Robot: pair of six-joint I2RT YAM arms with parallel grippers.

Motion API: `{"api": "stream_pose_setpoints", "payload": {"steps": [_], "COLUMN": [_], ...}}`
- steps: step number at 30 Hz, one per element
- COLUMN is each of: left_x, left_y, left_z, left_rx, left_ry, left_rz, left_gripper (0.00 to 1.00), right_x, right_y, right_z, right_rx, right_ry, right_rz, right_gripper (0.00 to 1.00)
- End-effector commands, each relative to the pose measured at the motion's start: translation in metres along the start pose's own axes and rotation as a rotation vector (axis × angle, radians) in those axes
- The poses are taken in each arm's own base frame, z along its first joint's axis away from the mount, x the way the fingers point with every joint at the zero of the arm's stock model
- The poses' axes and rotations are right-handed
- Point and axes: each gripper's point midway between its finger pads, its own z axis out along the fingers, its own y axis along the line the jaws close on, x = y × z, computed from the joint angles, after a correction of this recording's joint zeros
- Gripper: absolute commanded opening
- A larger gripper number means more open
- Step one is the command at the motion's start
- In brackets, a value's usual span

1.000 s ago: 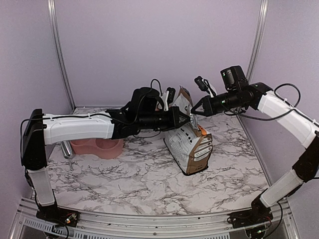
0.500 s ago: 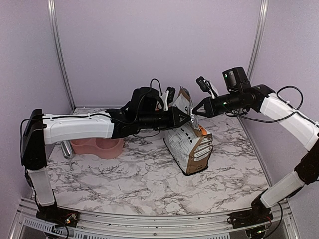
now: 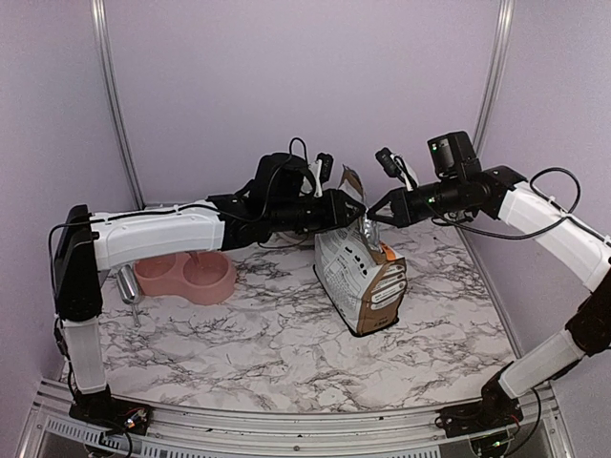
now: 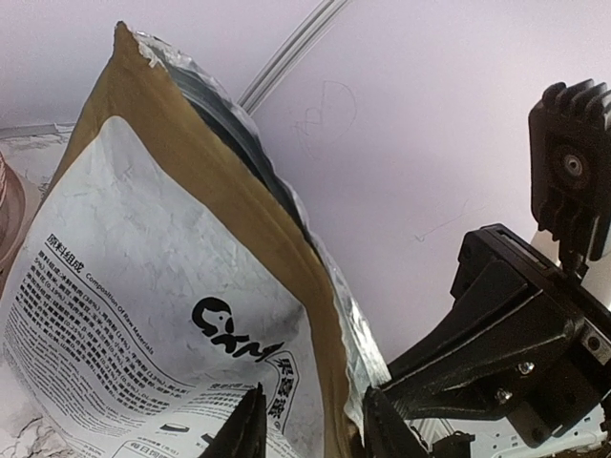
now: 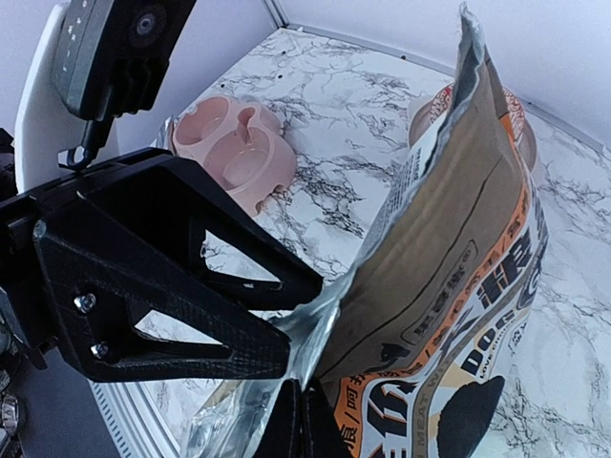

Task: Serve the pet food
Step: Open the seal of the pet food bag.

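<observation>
Left gripper (image 3: 355, 207) raised since earlier frame, jaws eased apart; more of pink bowl (image 3: 186, 277) uncovered. Pet food not seen, judged inside bag (image 3: 363, 281), stood upright on table (image 3: 286, 353). Foil lip pinched by right gripper (image 3: 374, 216), jaws fully closed. Left jaws narrowly parted astride opposite lip, not clamped. Risk: bag held one-sided, could be toppled by pull, kibble spilled short of bowl.

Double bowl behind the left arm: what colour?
The double bowl is plain pale pink, no pattern. It shows best in the right wrist view.
</observation>
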Motion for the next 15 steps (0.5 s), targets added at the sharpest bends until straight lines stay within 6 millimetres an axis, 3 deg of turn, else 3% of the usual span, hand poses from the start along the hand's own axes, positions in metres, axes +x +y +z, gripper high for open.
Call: {"api": "stream_pose_setpoints", "payload": {"steps": [1,6,10,15], "left_x": [0.001,0.004,0.005,0.006], "left_y": [0.011,0.015,0.016,0.018], "left_z": [0.008,0.015,0.017,0.015], "left_rx": [-0.042,-0.047,-0.051,-0.055], "left_ry": [0.019,0.034,0.038,0.037], "left_rz": [0.020,0.022,0.023,0.012], "left_gripper": [0.33,0.22,0.00,0.00], "right_x": [0.008,0.009,0.009,0.003], "right_y": [0.003,0.003,0.001,-0.008], "right_z": [-0.004,-0.004,-0.006,-0.012], "right_rx": [-0.007,-0.009,0.003,0.049], "right_ry": [0.016,0.016,0.013,-0.011], "right_rz": [-0.011,-0.016,-0.020,-0.009], "right_gripper": [0.00,0.00,0.00,0.00]}}
